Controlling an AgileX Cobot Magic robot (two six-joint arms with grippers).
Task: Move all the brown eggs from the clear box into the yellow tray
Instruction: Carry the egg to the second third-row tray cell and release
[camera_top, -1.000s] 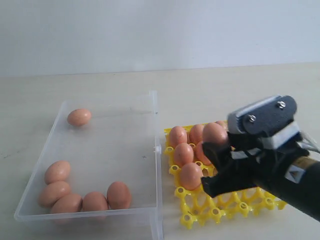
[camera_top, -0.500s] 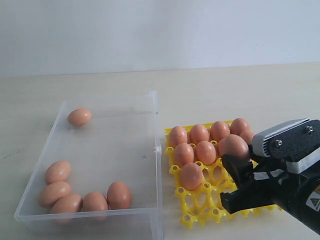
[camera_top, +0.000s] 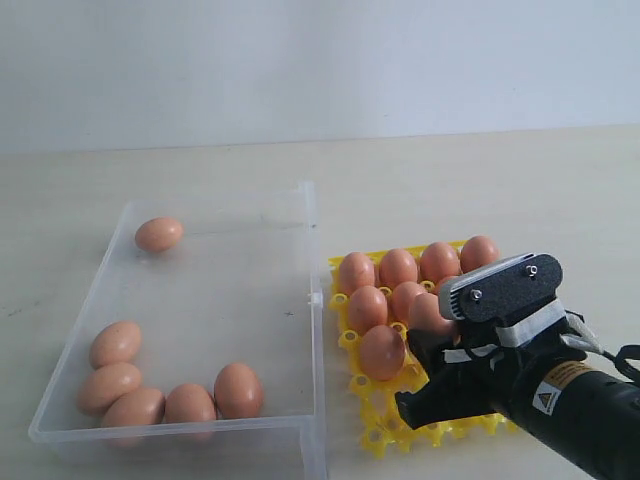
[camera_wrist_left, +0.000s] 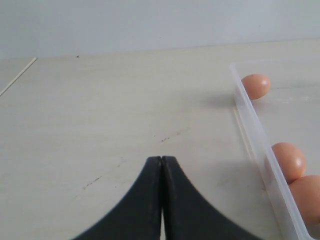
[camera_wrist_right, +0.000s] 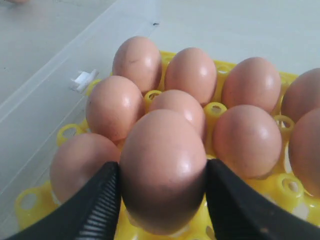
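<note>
A brown egg (camera_wrist_right: 162, 165) was held between the fingers of the right end effector (camera_top: 428, 362), which was closed on its two sides, low over the yellow tray (camera_top: 400, 422). In the right wrist view the egg's long axis was seen to run along the fingers, pointing down toward the tray, so that it stood nearly upright rather than lying across.

Nine eggs were counted as seated in the tray. The two rows farthest from the arm looked full, and one egg (camera_wrist_right: 77, 167) sat in the third row at the side nearest the clear box (camera_top: 308, 232). The held egg was placed just beside that one, on the side away from the box. The free cup there was judged to lie straight below it, though whether it was touched yet could not be told. A short lowering and a release were judged to be all that was called for.

In the clear box six eggs (camera_top: 190, 404) were left. The left end effector (camera_wrist_left: 161, 161) was shut and empty above the counter (camera_wrist_left: 100, 125), just outside the box's wall, and was judged the nearer to those.
</note>
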